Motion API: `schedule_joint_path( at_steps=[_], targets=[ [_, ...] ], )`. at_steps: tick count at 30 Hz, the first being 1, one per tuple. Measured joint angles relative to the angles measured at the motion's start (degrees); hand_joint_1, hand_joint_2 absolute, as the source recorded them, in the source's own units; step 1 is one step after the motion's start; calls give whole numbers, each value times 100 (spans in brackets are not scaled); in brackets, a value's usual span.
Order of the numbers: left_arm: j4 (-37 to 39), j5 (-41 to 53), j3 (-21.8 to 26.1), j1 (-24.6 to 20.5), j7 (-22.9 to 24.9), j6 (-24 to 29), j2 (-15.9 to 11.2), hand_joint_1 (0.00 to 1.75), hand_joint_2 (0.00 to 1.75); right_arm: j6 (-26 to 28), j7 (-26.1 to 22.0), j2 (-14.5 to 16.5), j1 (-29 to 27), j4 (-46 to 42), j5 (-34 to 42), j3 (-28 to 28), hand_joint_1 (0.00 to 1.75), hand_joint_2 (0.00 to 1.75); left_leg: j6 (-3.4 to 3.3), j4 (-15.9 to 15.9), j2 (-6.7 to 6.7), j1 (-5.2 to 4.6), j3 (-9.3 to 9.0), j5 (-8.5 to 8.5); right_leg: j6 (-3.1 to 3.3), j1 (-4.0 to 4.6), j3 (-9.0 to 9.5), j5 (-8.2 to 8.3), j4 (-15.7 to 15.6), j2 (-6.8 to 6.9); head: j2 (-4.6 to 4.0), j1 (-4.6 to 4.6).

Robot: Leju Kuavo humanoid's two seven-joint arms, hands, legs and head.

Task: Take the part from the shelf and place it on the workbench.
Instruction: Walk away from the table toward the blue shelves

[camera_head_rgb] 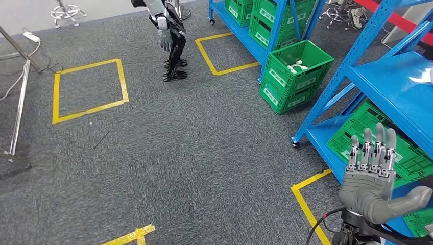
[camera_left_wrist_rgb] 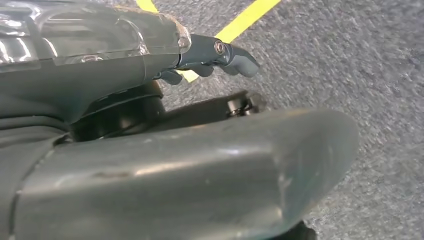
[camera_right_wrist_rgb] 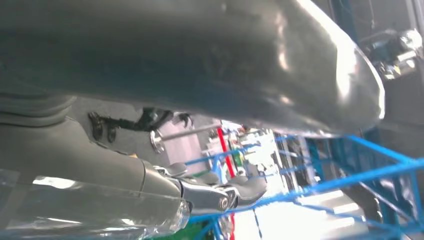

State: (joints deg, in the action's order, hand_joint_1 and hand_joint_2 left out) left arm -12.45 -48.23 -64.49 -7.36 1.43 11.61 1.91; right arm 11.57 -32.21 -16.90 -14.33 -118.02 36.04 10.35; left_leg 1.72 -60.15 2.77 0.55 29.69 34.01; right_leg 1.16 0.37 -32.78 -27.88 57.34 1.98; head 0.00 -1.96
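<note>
Grey carpet floor (camera_head_rgb: 204, 153), yellow tape square (camera_head_rgb: 89, 89) marked on it, second humanoid robot (camera_head_rgb: 168, 35) standing just beyond that square, metal stand (camera_head_rgb: 20, 87) beside the square, white power strip (camera_head_rgb: 31, 37) behind the stand, wheeled stool base (camera_head_rgb: 67, 10) further back.

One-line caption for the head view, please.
Right hand raised open beside the blue shelf; green crates on the carpet ahead.
</note>
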Motion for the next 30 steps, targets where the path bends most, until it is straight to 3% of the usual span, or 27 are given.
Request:
schedule_joint_path(
  at_steps=[1, 2, 4, 5, 7, 8, 9, 11, 13, 15, 17, 19, 20, 21, 23, 24, 26, 28, 30],
  targets=[
    [-1, -19, 1, 2, -35, 4, -2, 0, 0, -9, -12, 6, 41, 19, -1, 0, 0, 0, 9, -304, -204, 6, 158, 147, 30, -14, 19, 2, -17, -54, 0, 21],
    [-1, -35, 1, 12, -74, 14, -3, 0, 0, -15, -6, 12, 93, 35, -9, 1, 0, 0, 8, -692, -320, 2, 379, 303, 53, -14, 26, -4, -20, -118, 0, 50],
    [1, -57, 1, 34, -128, 33, -8, 0, 0, -14, 27, 32, 186, 71, -52, 8, 0, 0, 10, -1318, -331, -5, 802, 443, 82, -4, 46, -25, -17, -268, 0, 99],
    [2, -63, 1, 41, -146, 42, -13, 0, 0, -6, 47, 50, 226, 89, -79, 11, 0, 0, 5, -1363, -323, -7, 898, 339, 86, -1, 66, -39, -14, -354, 0, 114],
    [4, -69, 1, 41, -161, 38, -41, 0, 0, 24, 59, 111, 296, 126, -112, 26, 0, 0, -14, -854, -406, -4, 786, -162, 72, -4, 128, -85, 3, -519, 0, 137],
    [5, -73, 1, 39, -164, 24, -65, 0, 0, 42, 47, 148, 324, 146, -116, 38, 0, 0, -30, -502, -566, 8, 658, -383, 54, -7, 152, -116, 18, -590, 0, 149],
    [5, -78, 1, 39, -167, 9, -90, 0, 0, 59, 32, 180, 355, 168, -114, 50, 0, 0, -42, -185, -709, 20, 529, -515, 27, -16, 162, -147, 40, -663, 0, 162],
    [8, -91, 1, 41, -169, -13, -136, 0, 0, 78, 7, 222, 413, 211, -109, 72, 0, 0, -69, 81, -862, 21, 399, -531, -42, -50, 141, -172, 58, -805, 0, 196],
    [14, -106, 1, 39, -169, -13, -172, 0, 0, 81, 0, 239, 451, 245, -106, 87, 0, 0, -103, 154, -716, 11, 341, -517, -108, -82, 118, -175, 46, -923, 0, 217],
    [20, -115, 1, 35, -169, -11, -195, 0, 0, 80, -2, 246, 496, 278, -105, 107, 0, 0, -155, 230, -523, 24, 270, -515, -169, -69, 24, -298, 230, -719, 0, 183],
    [23, -117, 1, 44, -170, -12, -203, 0, 0, 80, -3, 253, 554, 310, -104, 128, 0, 0, -196, 267, -304, 21, 205, -480, -232, -63, -288, -591, 837, -375, 0, 124],
    [28, -118, 1, 57, -173, -11, -207, 0, 0, 80, 5, 264, 576, 345, -89, 143, 0, 0, -204, 267, -93, 12, 160, -425, -283, -90, -659, -787, 1487, -251, 0, 87],
    [31, -121, 1, 59, -179, -11, -207, 0, 0, 80, 14, 270, 578, 364, -80, 151, 0, 0, -195, 267, 2, 10, 131, -394, -299, -105, -737, -738, 1587, -225, 0, 74],
    [32, -126, 1, 57, -186, -11, -205, 0, 0, 81, 29, 274, 586, 383, -71, 160, 0, 0, -182, 266, 88, 10, 92, -361, -308, -116, -697, -572, 1452, -195, 0, 58],
    [34, -133, 1, 44, -197, -11, -198, 0, 0, 83, 60, 279, 616, 410, -67, 182, 0, 0, -145, 270, 230, 10, 3, -292, -293, -117, -379, -140, 743, -36, 0, 21],
    [34, -134, 1, 36, -199, -12, -195, 0, 0, 85, 74, 280, 636, 418, -68, 194, 0, 0, -116, 269, 285, -1, -33, -260, -268, -94, -218, -13, 402, 71, 0, 4],
    [33, -135, 1, 25, -201, -13, -190, 0, 0, 90, 86, 287, 669, 426, -71, 214, 0, 0, -52, 280, 380, -18, -71, -219, -195, -40, -80, -1, 114, 200, 0, -4],
    [31, -135, 1, 13, -202, -13, -185, 0, 0, 96, 93, 295, 683, 427, -73, 228, 0, 0, 11, 304, 461, -17, -118, -184, -113, -22, -67, -19, 76, 119, 0, 1],
    [28, -134, 1, -6, -204, -13, -182, 0, 0, 100, 96, 301, 696, 424, -74, 237, 0, 0, 61, 172, 148, 11, -107, -57, -39, -39, -24, -15, 24, 13, 0, 19]
  ],
)
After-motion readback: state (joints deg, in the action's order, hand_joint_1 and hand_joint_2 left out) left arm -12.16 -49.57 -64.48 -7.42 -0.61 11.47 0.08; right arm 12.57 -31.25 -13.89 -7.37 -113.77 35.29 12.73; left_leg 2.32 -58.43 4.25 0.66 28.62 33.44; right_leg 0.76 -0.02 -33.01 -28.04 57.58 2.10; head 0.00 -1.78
